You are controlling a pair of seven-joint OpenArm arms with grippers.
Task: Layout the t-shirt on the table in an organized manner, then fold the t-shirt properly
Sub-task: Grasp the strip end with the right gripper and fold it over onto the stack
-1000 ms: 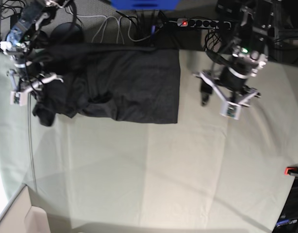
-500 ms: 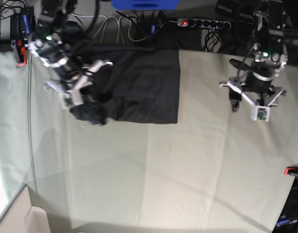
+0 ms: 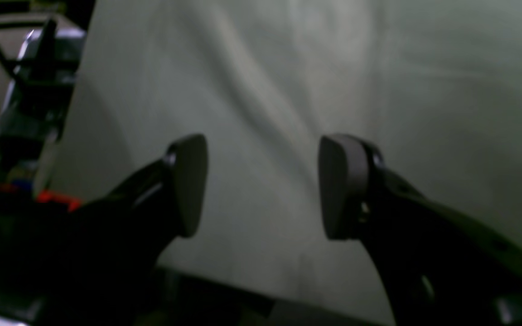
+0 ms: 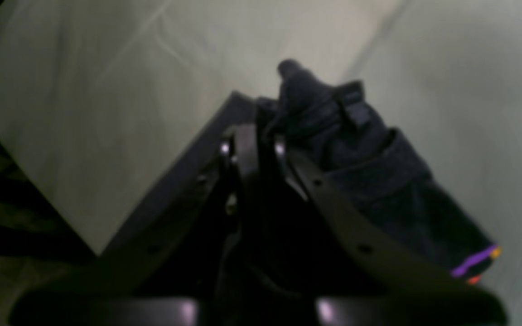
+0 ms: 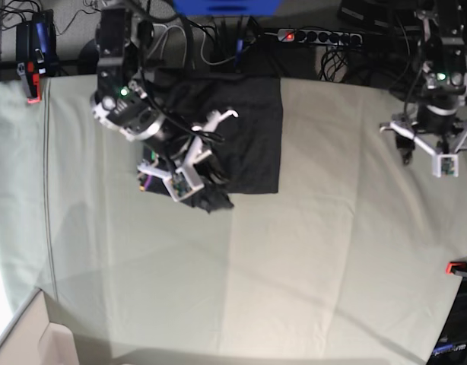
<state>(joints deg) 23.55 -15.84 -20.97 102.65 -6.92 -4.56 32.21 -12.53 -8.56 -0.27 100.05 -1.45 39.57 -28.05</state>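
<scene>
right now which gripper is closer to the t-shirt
Right. The right gripper is shut on the t-shirt, pinching a bunched edge. The left gripper hangs open over bare table, well clear of it.

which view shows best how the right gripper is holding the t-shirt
The right wrist view: the right gripper is shut on a bunched fold of the t-shirt, close up. The base view shows the gripper dragging the shirt, small. The left wrist view shows neither.

Right tool (image 4: 255, 140) clamped on t-shirt (image 4: 379, 181)
</scene>
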